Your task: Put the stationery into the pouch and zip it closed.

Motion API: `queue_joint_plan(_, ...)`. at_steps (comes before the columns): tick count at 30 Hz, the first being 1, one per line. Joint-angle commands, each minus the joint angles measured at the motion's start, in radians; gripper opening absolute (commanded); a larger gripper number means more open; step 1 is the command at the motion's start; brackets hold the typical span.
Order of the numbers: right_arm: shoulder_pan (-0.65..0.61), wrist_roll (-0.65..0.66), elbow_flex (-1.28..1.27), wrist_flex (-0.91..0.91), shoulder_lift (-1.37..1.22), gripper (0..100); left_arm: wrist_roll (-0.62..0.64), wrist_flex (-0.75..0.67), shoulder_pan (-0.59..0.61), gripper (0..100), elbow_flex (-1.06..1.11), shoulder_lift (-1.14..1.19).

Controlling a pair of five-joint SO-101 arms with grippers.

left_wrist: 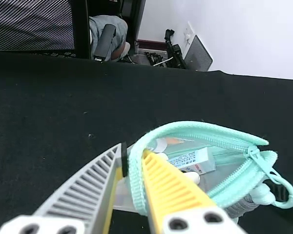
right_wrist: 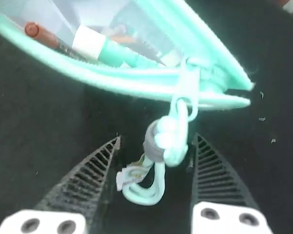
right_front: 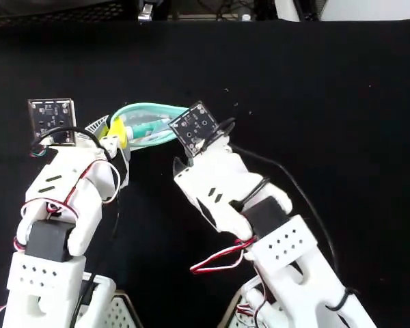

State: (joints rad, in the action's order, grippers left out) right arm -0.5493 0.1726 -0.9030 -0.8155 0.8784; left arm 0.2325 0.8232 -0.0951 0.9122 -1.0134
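Right wrist view shows the right tool (right_wrist: pixel 157 140) open, with one finger on each side of the mint pull cord (right_wrist: pixel 162 146) that hangs from the zipper slider (right_wrist: pixel 186 80). The cord and its bead lie between the fingers, but nothing is pinched yet. The pouch (right_wrist: pixel 136 84) is held up over the black table (right_wrist: pixel 39 122) with its mouth open, and the stationery (right_wrist: pixel 102 46) is inside: a pen with a brown cap and a green-and-white marker.

In the left wrist view, the left tool (left_wrist: pixel 133 155) is closed on the zipper edge of the pouch (left_wrist: pixel 195 130), at the end far from the slider.

The step in hand seems to be the zipping. To do it well, the right tool should close on the bead, or close to the slider, not on the loose loop, which could slip out. The pull should then go straight along the teeth toward the left tool. The left tool should hold firm so the fabric stays tight. No stationery should stick out between the teeth.
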Motion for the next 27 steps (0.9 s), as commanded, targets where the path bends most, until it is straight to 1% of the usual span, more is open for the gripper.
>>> queue_joint_plan(1, -0.005, 0.002, -0.024, 0.106, 0.012, 20.3, -0.008, 0.009, 0.022, 3, 0.159, 0.035)
queue_joint_plan(4, -0.003, 0.003, -0.048, 0.164, 0.013, 19.8, -0.008, 0.009, 0.022, 3, 0.159, 0.035)
queue_joint_plan(5, -0.003, 0.006, -0.050, 0.170, 0.015, 17.8, -0.008, 0.009, 0.022, 3, 0.159, 0.035)
queue_joint_plan(6, -0.003, 0.006, -0.048, 0.169, 0.015, 13.3, -0.008, 0.009, 0.022, 3, 0.159, 0.035)
queue_joint_plan(8, -0.003, 0.009, -0.048, 0.169, 0.018, 0.7, -0.008, 0.009, 0.022, 3, 0.159, 0.035)
queue_joint_plan(10, 0.015, 0.009, -0.048, 0.169, 0.018, 3.0, -0.008, 0.009, 0.024, 3, 0.159, 0.035)
queue_joint_plan(11, 0.031, 0.009, -0.047, 0.169, 0.018, 1.1, -0.008, 0.009, 0.024, 3, 0.159, 0.035)
queue_joint_plan(14, 0.103, 0.014, -0.044, 0.167, 0.024, 1.1, -0.008, 0.009, 0.024, 3, 0.165, 0.035)
queue_joint_plan(16, 0.149, 0.054, -0.051, 0.164, 0.059, 1.2, -0.009, 0.009, 0.024, 3, 0.165, 0.035)
queue_joint_plan(18, 0.180, 0.091, -0.050, 0.124, 0.125, 1.2, -0.009, 0.009, 0.024, 3, 0.163, 0.035)
queue_joint_plan(23, 0.186, 0.103, -0.048, 0.072, 0.318, 1.2, -0.009, 0.014, 0.025, 4, 0.151, 0.025)
queue_joint_plan(27, 0.186, 0.101, -0.008, 0.071, 0.326, 1.2, -0.044, 0.051, 0.062, 5, 0.099, 0.025)
